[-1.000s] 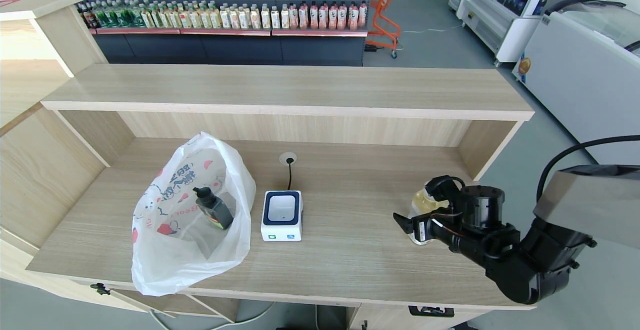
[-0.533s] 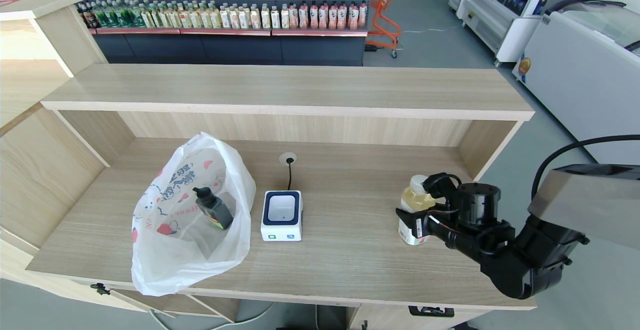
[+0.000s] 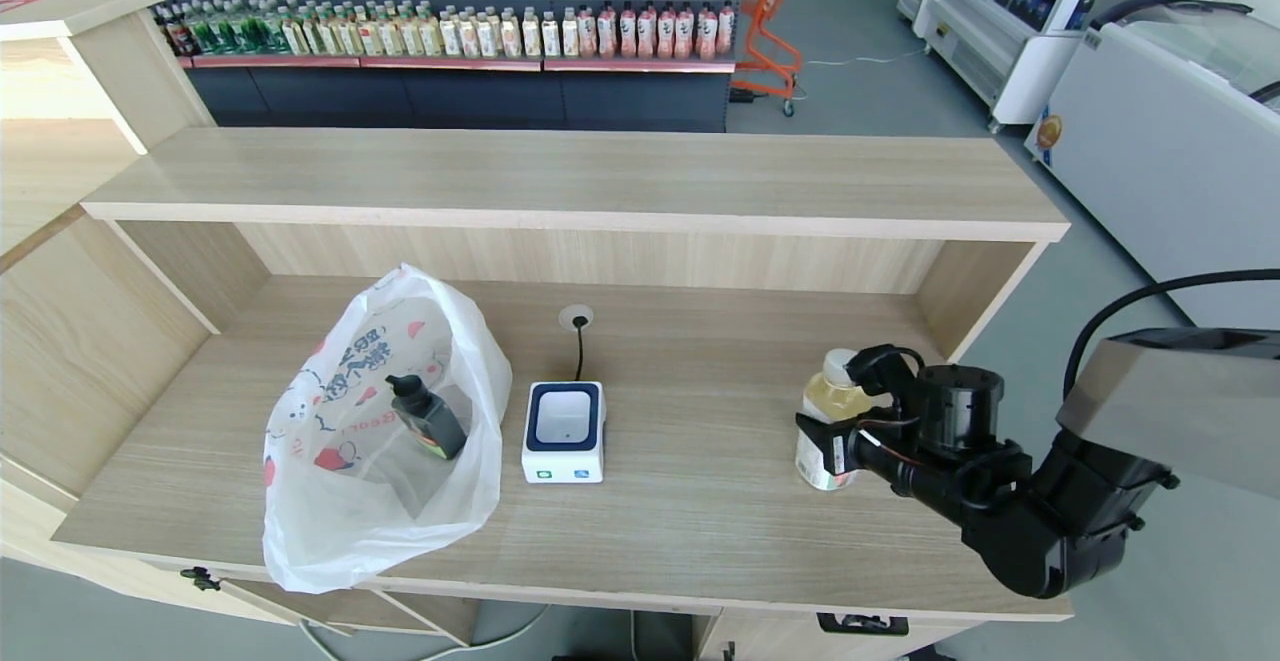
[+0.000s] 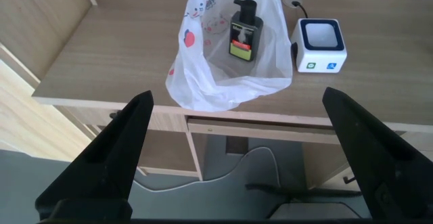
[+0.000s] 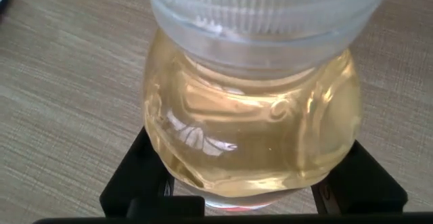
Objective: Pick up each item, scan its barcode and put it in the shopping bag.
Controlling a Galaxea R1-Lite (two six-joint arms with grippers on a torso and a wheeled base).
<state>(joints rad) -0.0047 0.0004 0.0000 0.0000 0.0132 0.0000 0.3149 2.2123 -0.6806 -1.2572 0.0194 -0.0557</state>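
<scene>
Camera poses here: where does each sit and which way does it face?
Head: high, facing forward and down at the counter; right arm shows, right end effector shut on the bottle.
Left wrist: off the counter's near edge, facing bag and scanner; open left end effector frames the view.
Right wrist: close over the bottle, looking down; right end effector flanks it.
Shared: head and left wrist both show bag and scanner.

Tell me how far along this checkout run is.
Done: a pump bottle sits in the shopping bag. In hand: the right tool is shut on a drink bottle at the right end of the counter. Left: scanning it at the scanner and bagging it.
</scene>
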